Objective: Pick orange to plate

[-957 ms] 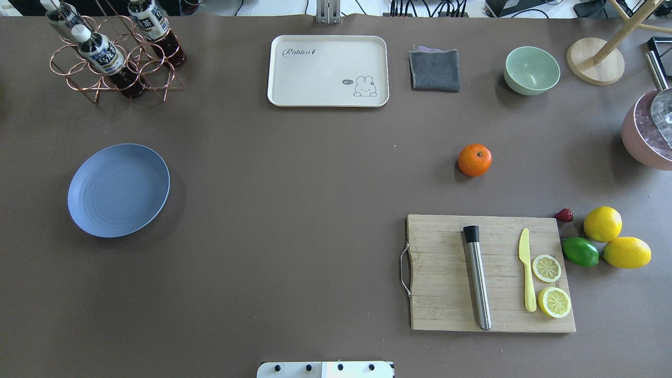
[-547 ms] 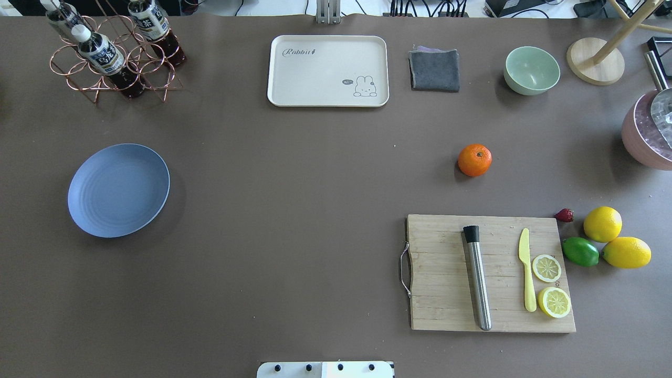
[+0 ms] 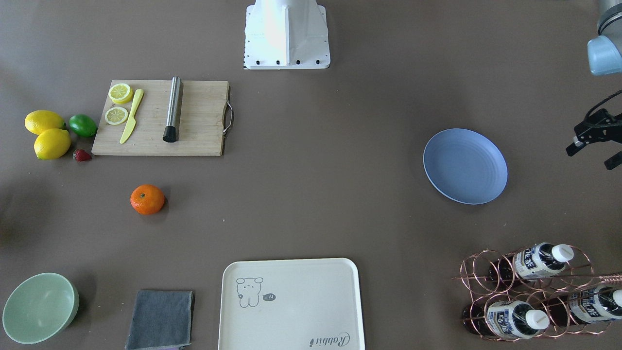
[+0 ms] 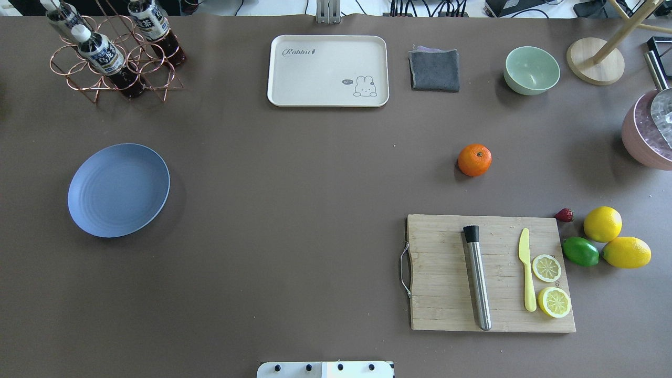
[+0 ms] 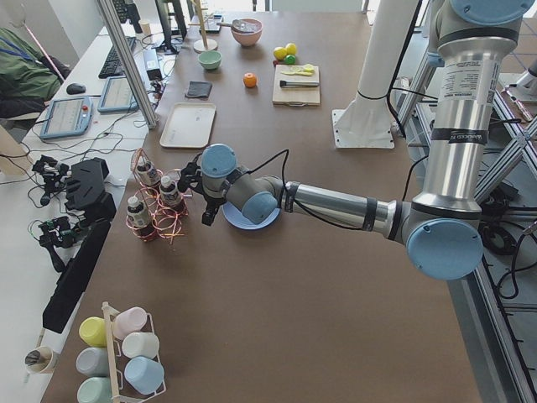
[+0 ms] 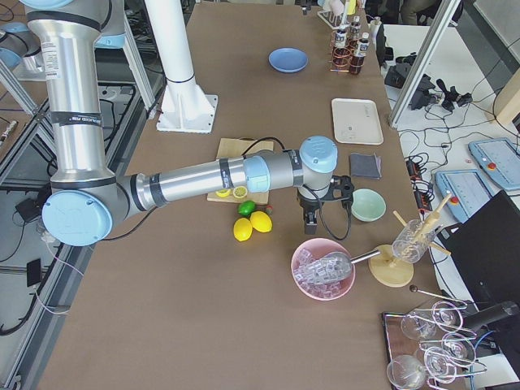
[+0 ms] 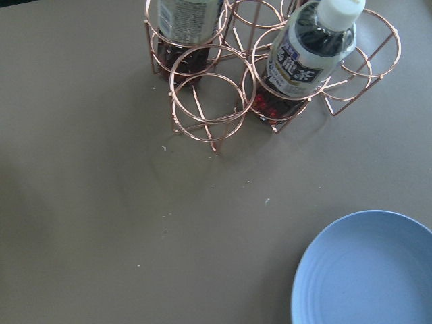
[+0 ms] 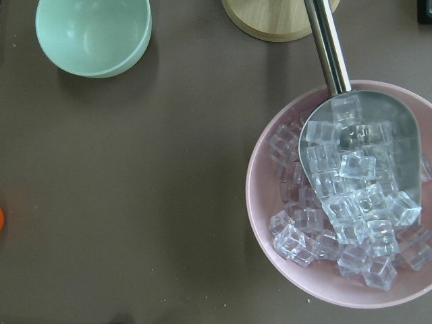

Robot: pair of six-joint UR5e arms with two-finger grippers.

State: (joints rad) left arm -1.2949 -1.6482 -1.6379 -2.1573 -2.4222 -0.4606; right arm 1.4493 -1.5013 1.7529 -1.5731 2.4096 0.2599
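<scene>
Pink bowl (image 8: pixel 256 196), right wrist view lower right: ice cubes (image 8: pixel 304 236), metal scoop (image 8: pixel 327 47) | orange (image 4: pixel 474 160) on table (image 4: pixel 315 184), well apart from plate (image 4: pixel 118 190) | left gripper (image 3: pixel 590 158) parted | right gripper (image 6: pixel 313 213): parted

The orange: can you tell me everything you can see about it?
The orange is small, round and bright orange, with smooth-looking skin and a tiny green stem dot facing up. It looks whole and unpeeled. It sits by itself on the brown table, touching nothing else. The wooden cutting board is a little way off, and the blue plate is far across the table.
</scene>
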